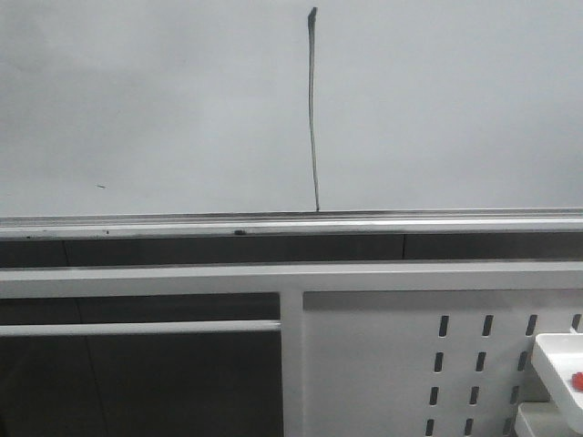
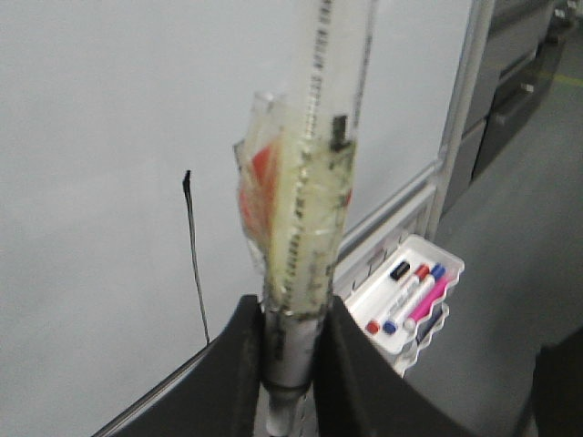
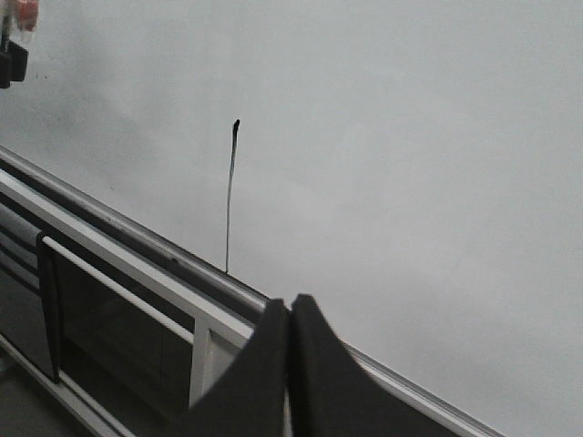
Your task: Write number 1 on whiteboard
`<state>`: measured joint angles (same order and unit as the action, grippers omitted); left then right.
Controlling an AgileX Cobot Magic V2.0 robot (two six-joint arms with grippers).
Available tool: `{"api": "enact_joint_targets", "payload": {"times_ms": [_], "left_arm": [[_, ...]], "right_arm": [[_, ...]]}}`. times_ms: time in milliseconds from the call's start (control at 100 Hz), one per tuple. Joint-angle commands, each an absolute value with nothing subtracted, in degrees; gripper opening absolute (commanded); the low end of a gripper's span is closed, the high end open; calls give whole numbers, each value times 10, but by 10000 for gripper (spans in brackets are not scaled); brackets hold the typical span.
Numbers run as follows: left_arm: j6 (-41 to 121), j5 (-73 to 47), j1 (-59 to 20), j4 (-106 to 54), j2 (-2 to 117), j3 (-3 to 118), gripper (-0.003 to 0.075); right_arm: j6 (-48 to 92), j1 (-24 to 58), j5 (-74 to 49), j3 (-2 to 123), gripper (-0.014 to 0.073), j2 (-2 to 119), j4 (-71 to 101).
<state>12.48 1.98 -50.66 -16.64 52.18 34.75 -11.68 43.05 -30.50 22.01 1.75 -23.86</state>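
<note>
The number 1 [image 1: 313, 109] is a long thin dark stroke on the whiteboard [image 1: 146, 100], running down to the silver rail [image 1: 291, 224]. Neither gripper shows in the front view. In the left wrist view my left gripper [image 2: 291, 309] is shut on a marker [image 2: 305, 237] that has clear tape and a ruler-like strip bound to it; the number 1 [image 2: 194, 259] lies beside it on the whiteboard [image 2: 100, 118], apart from the marker. My right gripper [image 3: 291, 305] is shut with nothing in it, away from the whiteboard [image 3: 410, 164], with the number 1 [image 3: 230, 196] beyond it.
Below the rail runs a white metal frame [image 1: 291, 278] with a perforated panel [image 1: 410, 364]. A white tray [image 2: 405, 291] with several markers hangs by the board's lower right corner; its edge [image 1: 557, 364] shows in the front view. A tiny dark speck [image 1: 100, 187] marks the board.
</note>
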Motion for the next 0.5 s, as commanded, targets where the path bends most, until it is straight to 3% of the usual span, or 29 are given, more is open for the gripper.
{"api": "enact_joint_targets", "payload": {"times_ms": [0, 310, 490], "left_arm": [[26, 132, -503, -122, 518, 339, -20], [-29, 248, -417, -158, 522, 221, -20], [-28, 259, -409, -216, 567, 223, -20]], "right_arm": [[-117, 427, -270, 233, -50, 24, -248], [-117, 427, -270, 233, -50, 24, -248], [-117, 427, -270, 233, -50, 24, -248]]}}
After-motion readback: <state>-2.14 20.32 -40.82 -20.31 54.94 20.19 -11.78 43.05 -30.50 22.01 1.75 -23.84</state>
